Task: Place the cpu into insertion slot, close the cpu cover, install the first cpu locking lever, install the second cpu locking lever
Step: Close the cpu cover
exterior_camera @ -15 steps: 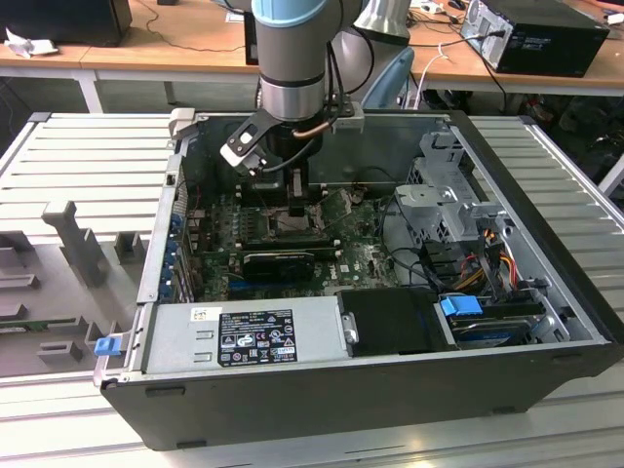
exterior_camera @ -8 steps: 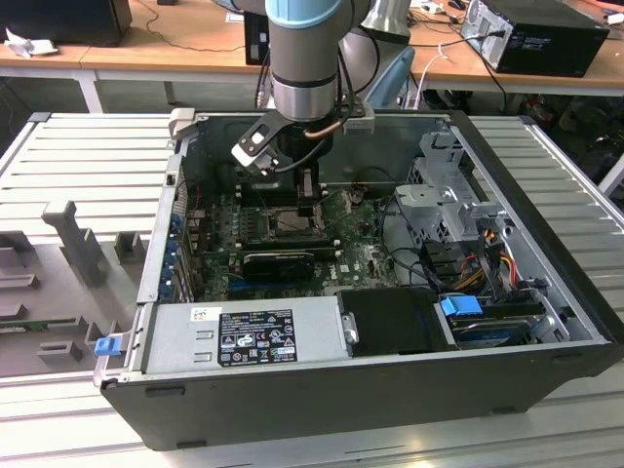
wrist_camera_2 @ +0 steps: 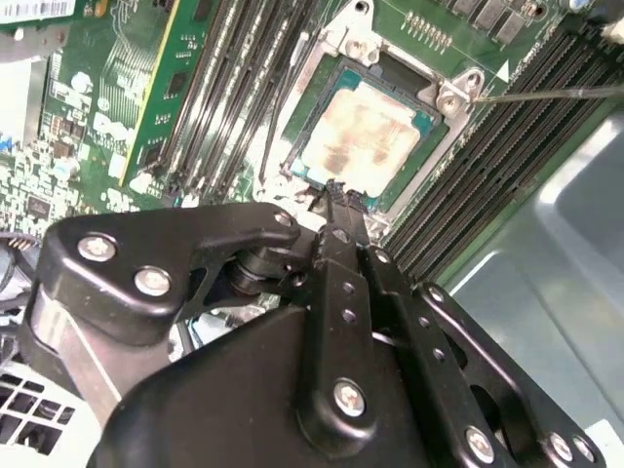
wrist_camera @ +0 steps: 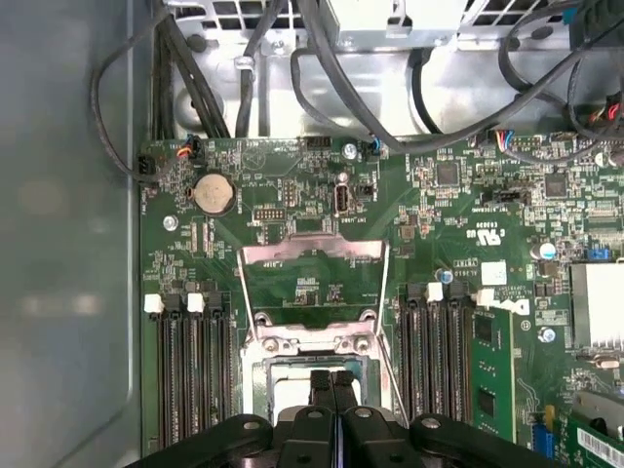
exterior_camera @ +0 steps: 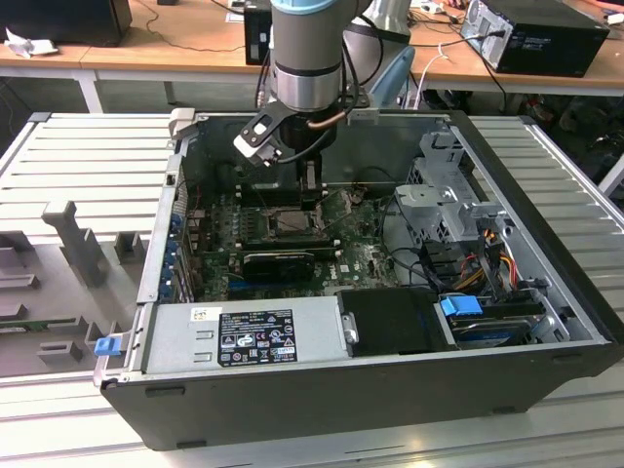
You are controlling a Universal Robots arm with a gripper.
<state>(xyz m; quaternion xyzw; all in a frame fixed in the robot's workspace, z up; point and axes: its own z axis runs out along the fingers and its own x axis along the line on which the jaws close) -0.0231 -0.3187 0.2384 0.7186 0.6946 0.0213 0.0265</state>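
Note:
The cpu (wrist_camera_2: 369, 132), a tan metallic square, lies flat in the insertion slot (wrist_camera_2: 314, 97) on the green motherboard. In the exterior view the slot (exterior_camera: 292, 222) is just below my gripper (exterior_camera: 310, 190). My gripper (wrist_camera_2: 338, 190) hangs directly over the slot's edge with its black fingertips pressed together and nothing between them. The cpu cover (wrist_camera: 312, 252), a silvery frame with a square window, is swung open away from the slot, beyond my gripper (wrist_camera: 331, 378). A thin metal lever rod (wrist_camera_2: 546, 95) sticks out beside the slot.
Black memory slots (wrist_camera: 190, 370) flank the socket on both sides. A black card (exterior_camera: 278, 261), the grey power supply (exterior_camera: 244, 336), a drive cage (exterior_camera: 444, 210) and loose cables (wrist_camera: 322, 88) crowd the case. The case walls (exterior_camera: 161, 224) close in around the board.

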